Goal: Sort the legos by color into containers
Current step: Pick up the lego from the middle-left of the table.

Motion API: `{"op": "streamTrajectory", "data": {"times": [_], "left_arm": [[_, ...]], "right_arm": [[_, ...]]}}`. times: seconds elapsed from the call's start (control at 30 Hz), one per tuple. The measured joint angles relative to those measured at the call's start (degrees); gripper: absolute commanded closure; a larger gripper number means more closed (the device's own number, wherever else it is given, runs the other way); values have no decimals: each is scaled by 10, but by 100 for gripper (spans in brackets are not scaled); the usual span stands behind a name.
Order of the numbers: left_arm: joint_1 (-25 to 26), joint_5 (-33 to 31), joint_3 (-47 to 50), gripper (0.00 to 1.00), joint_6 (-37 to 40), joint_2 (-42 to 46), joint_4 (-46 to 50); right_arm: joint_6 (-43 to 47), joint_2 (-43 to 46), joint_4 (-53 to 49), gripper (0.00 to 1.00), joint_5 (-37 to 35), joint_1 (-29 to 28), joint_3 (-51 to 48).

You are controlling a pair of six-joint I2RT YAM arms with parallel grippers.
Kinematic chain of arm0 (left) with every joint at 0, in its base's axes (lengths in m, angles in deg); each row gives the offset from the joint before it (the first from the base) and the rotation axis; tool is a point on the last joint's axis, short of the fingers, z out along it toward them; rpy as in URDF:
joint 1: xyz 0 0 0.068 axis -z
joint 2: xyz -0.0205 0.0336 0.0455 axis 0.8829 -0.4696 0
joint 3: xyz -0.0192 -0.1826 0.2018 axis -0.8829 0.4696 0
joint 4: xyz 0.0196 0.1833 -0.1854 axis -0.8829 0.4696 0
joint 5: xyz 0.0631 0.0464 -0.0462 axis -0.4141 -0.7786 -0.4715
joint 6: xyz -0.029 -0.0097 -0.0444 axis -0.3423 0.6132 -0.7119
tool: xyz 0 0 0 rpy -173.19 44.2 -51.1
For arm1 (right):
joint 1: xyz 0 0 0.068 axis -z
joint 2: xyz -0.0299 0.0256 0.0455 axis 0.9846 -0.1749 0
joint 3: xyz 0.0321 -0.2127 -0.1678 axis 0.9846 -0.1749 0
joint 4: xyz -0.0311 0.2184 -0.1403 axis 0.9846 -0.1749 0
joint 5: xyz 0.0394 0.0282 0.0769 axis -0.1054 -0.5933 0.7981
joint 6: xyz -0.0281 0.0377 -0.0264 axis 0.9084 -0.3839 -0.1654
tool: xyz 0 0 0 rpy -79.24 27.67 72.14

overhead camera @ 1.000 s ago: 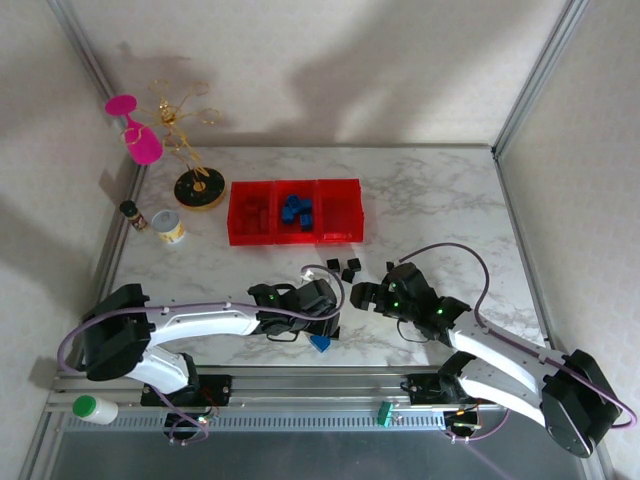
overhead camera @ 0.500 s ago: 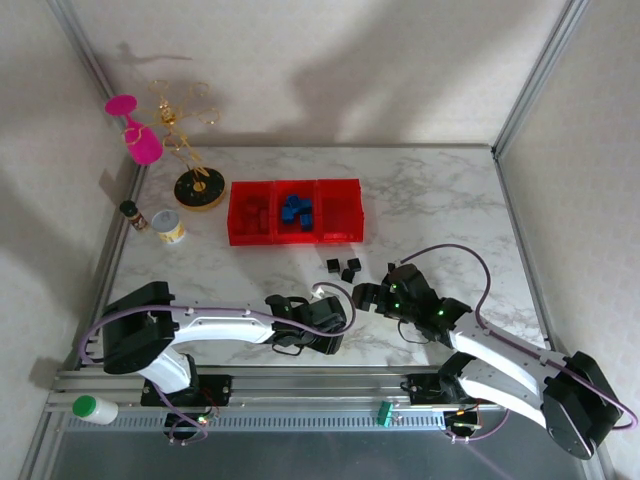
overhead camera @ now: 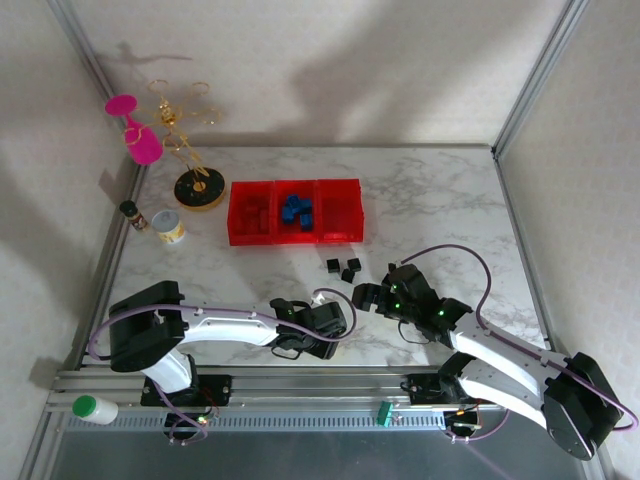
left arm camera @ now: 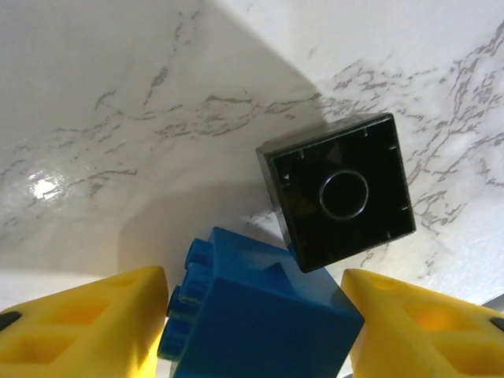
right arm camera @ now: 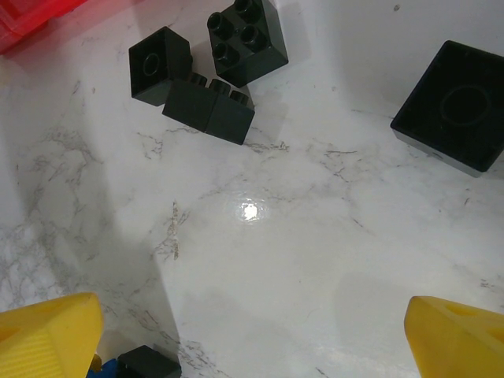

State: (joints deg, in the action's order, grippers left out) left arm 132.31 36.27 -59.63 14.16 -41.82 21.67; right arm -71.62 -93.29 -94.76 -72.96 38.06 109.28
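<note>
In the left wrist view a blue lego (left arm camera: 252,315) lies on its side between my yellow fingers (left arm camera: 79,327), which are still closing on it; a black lego (left arm camera: 339,193) touches its far corner. My left gripper (overhead camera: 325,322) sits low near the table's front middle. My right gripper (overhead camera: 365,295) hovers open just to its right, with bare marble between its fingertips (right arm camera: 457,339). Three black legos (right arm camera: 209,110) cluster ahead of it and another black lego (right arm camera: 449,106) lies to the right. The red containers (overhead camera: 343,213) stand at the back, with red legos (overhead camera: 252,215) in the left bin and blue legos (overhead camera: 296,210) in the middle one.
A small tin can (overhead camera: 172,228) and a dark bottle (overhead camera: 130,212) stand left of the bins. A gold wire stand (overhead camera: 197,185) with a pink glass (overhead camera: 140,140) is at the back left. White walls close in both sides.
My left gripper came toward the near edge and down over the blue lego, then its jaws narrowed around it. The right arm stayed almost still.
</note>
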Motion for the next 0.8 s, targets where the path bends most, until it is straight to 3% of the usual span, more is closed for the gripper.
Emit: {"op": "streamTrajectory", "data": {"times": [0.2, 0.5, 0.8], "left_arm": [[0, -3, 0, 52, 1, 1, -2], [-7, -15, -4, 52, 3, 27, 19], [-114, -70, -75, 53, 44, 92, 56]], "right_arm": [[0, 0, 0, 1, 0, 0, 0], [3, -1, 5, 1, 0, 0, 2], [18, -30, 37, 1, 0, 0, 35]]}}
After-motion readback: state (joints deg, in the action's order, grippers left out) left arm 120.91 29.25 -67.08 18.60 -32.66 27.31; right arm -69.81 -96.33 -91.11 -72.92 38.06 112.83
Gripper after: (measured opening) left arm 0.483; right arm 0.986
